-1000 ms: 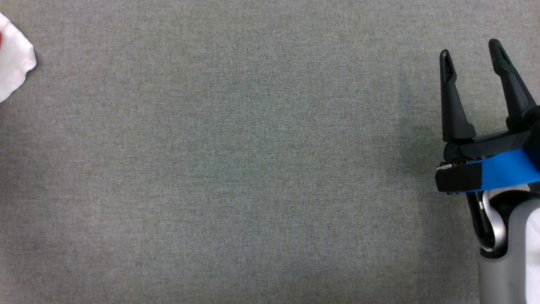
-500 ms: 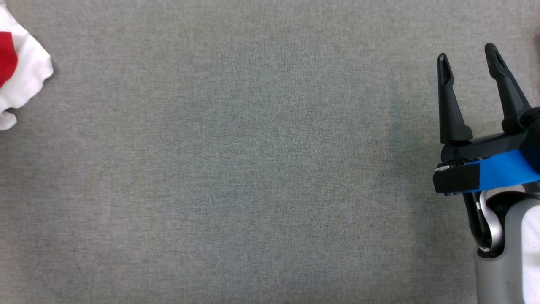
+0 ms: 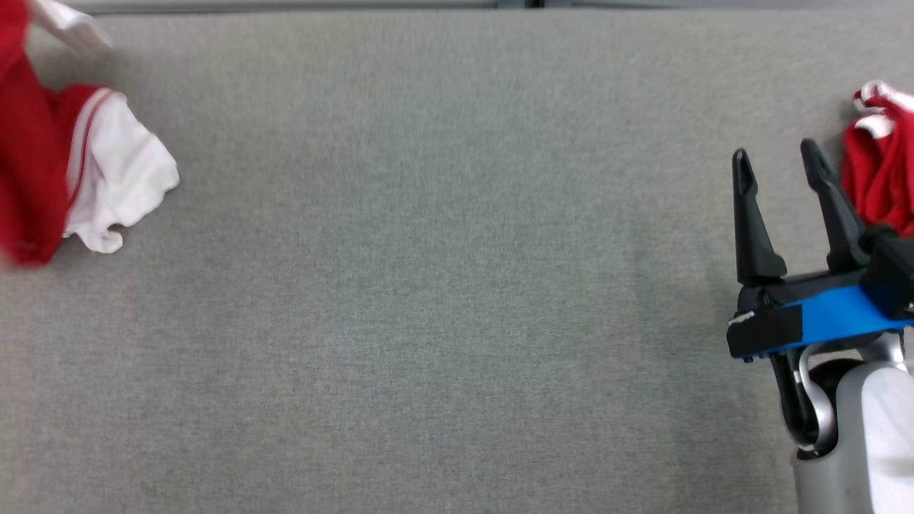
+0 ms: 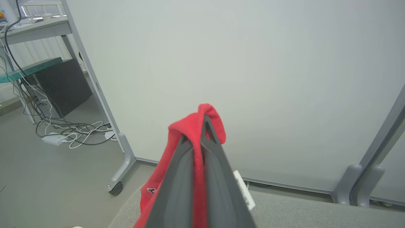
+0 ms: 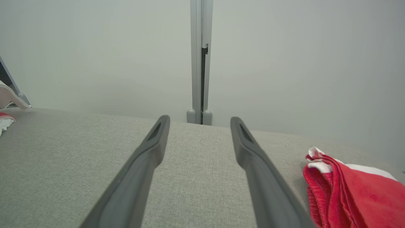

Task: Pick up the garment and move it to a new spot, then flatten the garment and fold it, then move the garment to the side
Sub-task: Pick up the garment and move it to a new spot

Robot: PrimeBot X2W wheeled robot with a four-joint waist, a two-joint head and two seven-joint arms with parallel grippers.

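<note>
The garment (image 3: 43, 171) is red with a white sleeve (image 3: 125, 178) and hangs bunched at the far left of the head view, over the grey table (image 3: 428, 300). In the left wrist view my left gripper (image 4: 197, 133) is shut on a fold of the red garment (image 4: 190, 126), which drapes over the fingertips and hangs down to the left. My right gripper (image 3: 773, 150) stands open at the right side above the table with nothing between its fingers (image 5: 148, 152).
A second folded red and white cloth (image 3: 882, 178) lies just right of my right gripper, also seen low right as cloth (image 5: 351, 193). The table's far edge (image 3: 457, 7) meets white partition panels (image 5: 284, 63). Cables (image 4: 63, 133) lie on the floor beyond the left corner.
The head camera has shifted, bringing the table's far edge and the right-hand cloth into view. The left gripper has shut, and far more of the garment shows at the left.
</note>
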